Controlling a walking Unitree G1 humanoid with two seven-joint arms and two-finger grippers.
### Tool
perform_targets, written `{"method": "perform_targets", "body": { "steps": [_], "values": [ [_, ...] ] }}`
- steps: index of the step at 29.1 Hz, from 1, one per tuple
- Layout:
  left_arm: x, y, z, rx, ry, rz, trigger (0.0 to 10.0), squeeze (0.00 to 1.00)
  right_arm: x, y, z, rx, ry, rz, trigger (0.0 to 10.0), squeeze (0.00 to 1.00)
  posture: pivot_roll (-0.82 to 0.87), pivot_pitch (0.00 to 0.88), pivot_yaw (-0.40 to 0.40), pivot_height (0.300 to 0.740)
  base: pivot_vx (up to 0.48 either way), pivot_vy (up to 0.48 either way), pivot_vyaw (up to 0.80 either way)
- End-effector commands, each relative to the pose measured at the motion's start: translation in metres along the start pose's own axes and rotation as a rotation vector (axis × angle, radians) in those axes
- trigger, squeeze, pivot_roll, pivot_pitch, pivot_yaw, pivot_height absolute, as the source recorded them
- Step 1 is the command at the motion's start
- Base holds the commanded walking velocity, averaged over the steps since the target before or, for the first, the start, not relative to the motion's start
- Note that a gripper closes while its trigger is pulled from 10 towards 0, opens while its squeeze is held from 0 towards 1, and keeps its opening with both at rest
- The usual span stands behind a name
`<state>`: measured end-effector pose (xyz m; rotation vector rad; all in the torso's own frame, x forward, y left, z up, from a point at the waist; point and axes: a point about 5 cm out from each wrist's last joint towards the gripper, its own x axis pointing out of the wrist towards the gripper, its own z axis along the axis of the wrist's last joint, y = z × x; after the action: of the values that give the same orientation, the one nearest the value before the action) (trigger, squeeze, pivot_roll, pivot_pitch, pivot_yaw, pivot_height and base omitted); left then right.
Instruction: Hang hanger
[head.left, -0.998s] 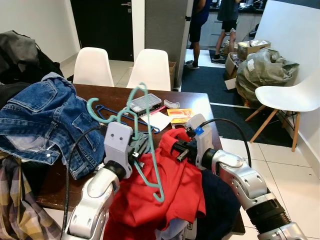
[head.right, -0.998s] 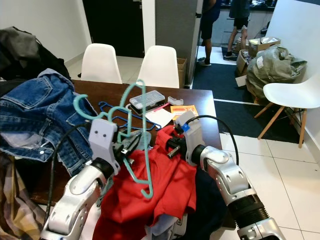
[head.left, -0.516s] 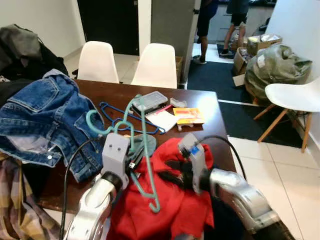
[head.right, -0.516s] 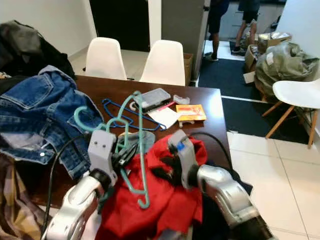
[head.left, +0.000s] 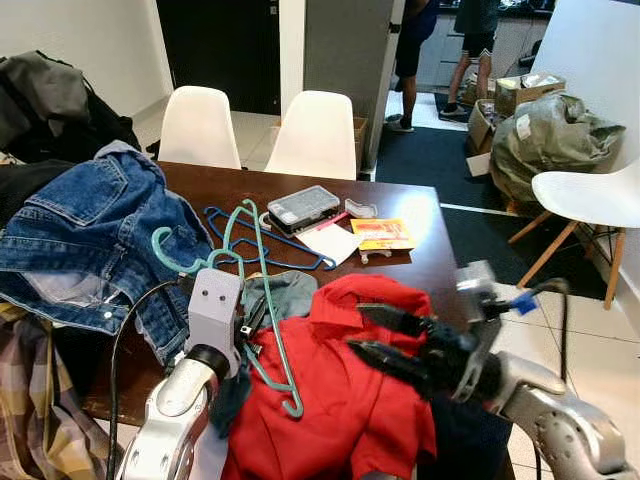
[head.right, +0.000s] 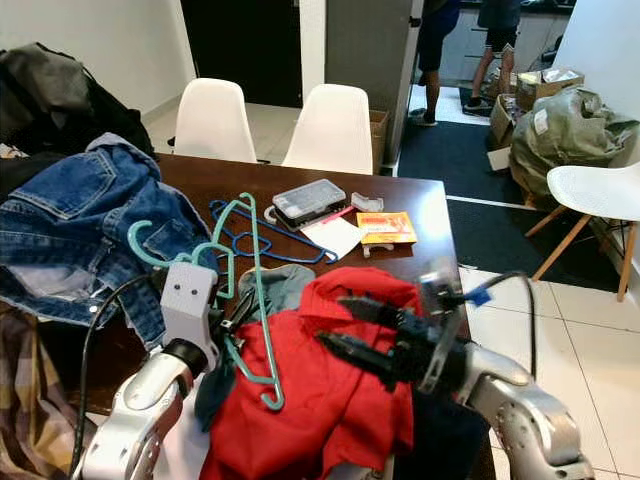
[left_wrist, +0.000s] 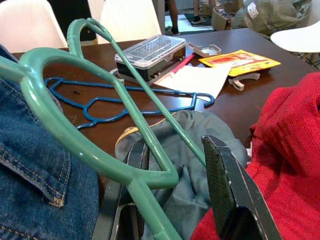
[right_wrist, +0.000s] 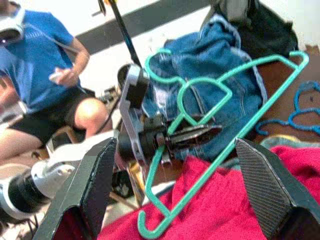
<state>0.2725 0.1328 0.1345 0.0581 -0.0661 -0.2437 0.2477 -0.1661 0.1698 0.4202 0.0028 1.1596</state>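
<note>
While you are reading the scene from its left side, take the dark brown wooden table (head.left: 420, 215) as your landmark. At its left end a blue denim jacket (head.left: 85, 235) is lying in a heap. Just right of that, over the table's near edge, your left gripper (head.right: 238, 318) is pinching the green plastic hanger (head.left: 262, 290) near its neck with its fingers closed on it; the hanger is standing tilted, hook toward the denim, its long side hanging down past the table's edge over the red knitted garment (head.left: 345, 400). Farther back on the table a blue plastic hanger (head.left: 262, 238) is lying flat, with a clear-lidded grey box (head.left: 303, 205) and an orange packet (head.left: 380, 233) beyond it. At the table's near right corner your right gripper (head.left: 378, 336) is hovering above the red garment with its fingers spread wide and holding nothing, pointing toward the green hanger.

You appear to be at the carrying stage: the hanger is in hand but not hung, and no rail is showing. Next you are probably needing to lift it free of the red garment and find somewhere to hook it.
</note>
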Motion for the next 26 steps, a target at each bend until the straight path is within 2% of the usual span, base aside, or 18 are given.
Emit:
{"method": "perform_targets", "body": {
  "steps": [1, 3, 19, 26],
  "values": [
    [0.0, -0.001, 0.003, 0.026, 0.0, -0.005, 10.0, 0.0, -0.004, -0.003, 0.003, 0.03, -0.074, -0.025, 10.0, 0.0, 0.0, 0.0, -0.007, 0.74, -0.285, 0.0, 0.0],
    [0.0, -0.003, 0.005, 0.041, -0.002, -0.007, 10.0, 0.0, -0.009, -0.016, 0.001, 0.077, -0.17, -0.124, 10.0, 0.0, 0.0, 0.0, -0.008, 0.74, -0.373, 0.0, 0.0],
    [-0.001, -0.009, 0.012, 0.082, -0.021, -0.031, 10.0, 0.0, -0.013, -0.024, -0.016, 0.16, -0.23, -0.208, 10.0, 0.0, 0.01, 0.0, -0.004, 0.74, -0.425, 0.0, 0.0],
    [-0.009, -0.01, 0.006, 0.096, -0.004, -0.031, 10.0, 0.0, -0.022, -0.043, -0.035, 0.171, -0.258, -0.42, 10.0, 0.0, 0.01, 0.0, -0.012, 0.74, -0.306, 0.0, 0.0]
  ]
}}
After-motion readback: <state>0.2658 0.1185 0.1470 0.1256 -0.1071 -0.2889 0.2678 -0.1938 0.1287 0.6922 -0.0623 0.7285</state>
